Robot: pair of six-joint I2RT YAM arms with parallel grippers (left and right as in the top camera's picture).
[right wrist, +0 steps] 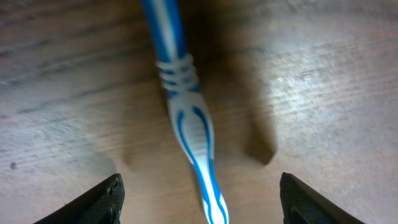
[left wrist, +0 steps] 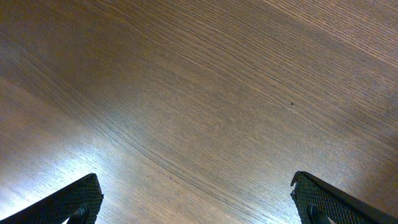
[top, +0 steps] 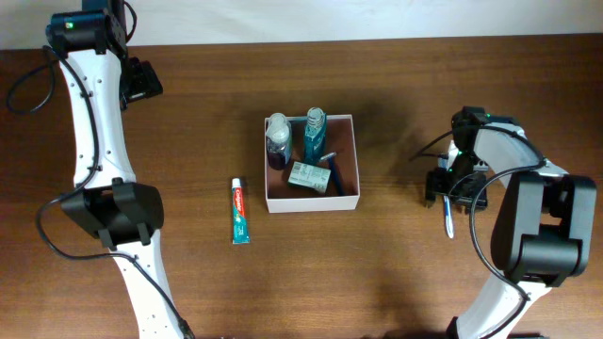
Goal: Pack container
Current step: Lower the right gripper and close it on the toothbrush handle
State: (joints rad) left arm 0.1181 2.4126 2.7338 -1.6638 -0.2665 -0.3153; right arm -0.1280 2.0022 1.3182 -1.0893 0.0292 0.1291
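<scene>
The container (top: 311,204), a square white-walled box with a reddish-brown floor, sits mid-table. Inside it are a dark-filled bottle (top: 278,141), a teal bottle (top: 314,135), a green-and-white soap box (top: 308,178) and a blue razor (top: 332,169). A toothpaste tube (top: 240,211) lies on the table to its left. My right gripper (top: 452,188) (right wrist: 199,190) hangs open low over a blue-and-white toothbrush (right wrist: 193,134) (top: 448,222). The handle lies between the fingers, touching neither. My left gripper (top: 141,80) (left wrist: 196,186) is open over bare wood at the far left back.
Brown wooden table (top: 396,264) all round. The left arm's white links (top: 94,122) run down the left side, and the right arm's elbow is at the right edge with cables near it.
</scene>
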